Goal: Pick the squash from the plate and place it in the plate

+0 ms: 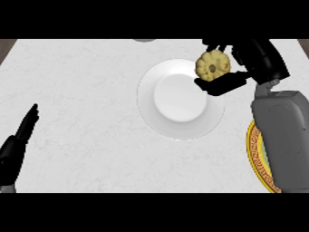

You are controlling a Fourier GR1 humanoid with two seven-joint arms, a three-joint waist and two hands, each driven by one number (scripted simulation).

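Observation:
A pale yellow scalloped squash (214,65) hangs over the far right rim of the white plate (176,122), which lies in the middle of the counter. My right hand (253,59) is shut on the squash, thumb below it and fingers behind it. A second plate with a gold and red patterned rim (255,149) lies at the right edge, mostly hidden under my right forearm. My left hand (13,147) rests open at the lower left, fingers straight and pointing away from me.
The white marble counter (76,81) has wood-coloured strips at its far left and far right corners. A small grey object (143,40) peeks in at the top edge.

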